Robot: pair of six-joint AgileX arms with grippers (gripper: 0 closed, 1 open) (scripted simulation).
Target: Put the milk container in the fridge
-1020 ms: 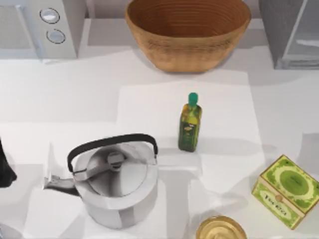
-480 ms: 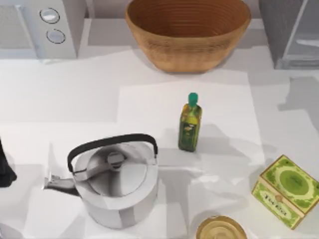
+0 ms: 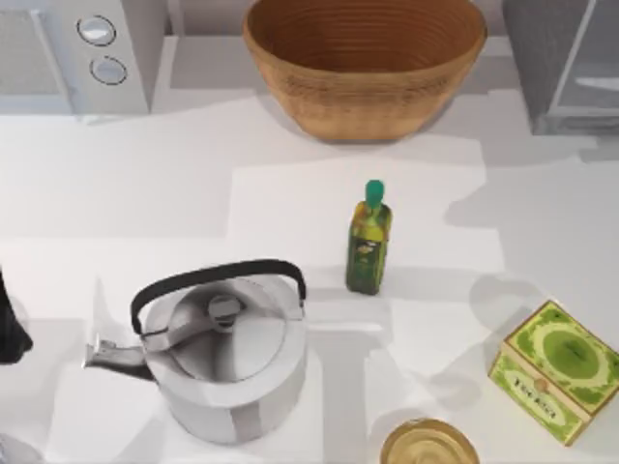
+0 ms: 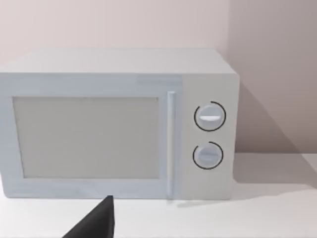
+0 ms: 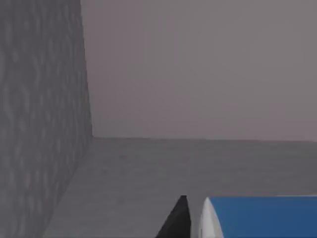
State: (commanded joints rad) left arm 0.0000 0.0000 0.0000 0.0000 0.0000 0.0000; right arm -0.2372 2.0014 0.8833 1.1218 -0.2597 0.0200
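In the right wrist view, the milk container [image 5: 260,217] shows its blue top and white edge close to the camera. One black finger [image 5: 177,221] of my right gripper presses against its side. Around them are the grey inner walls [image 5: 42,124] and the floor of the fridge. From above, the fridge [image 3: 566,58] stands at the table's back right corner, a grey box with a pale door panel. My left arm [image 3: 8,329] rests at the table's left edge. A dark fingertip [image 4: 96,224] of it shows in the left wrist view, facing the microwave.
A white microwave [image 3: 82,48] with two knobs stands back left, and a wicker basket [image 3: 366,58] back centre. An oil bottle [image 3: 368,240] stands mid-table, a steel kettle [image 3: 224,353] front left, a green tea box [image 3: 553,370] front right and a round jar [image 3: 428,445] at the front edge.
The arm's shadow on the right half of the table has shifted and changed shape near the fridge. Nothing on the table has moved, and the left arm stays still.
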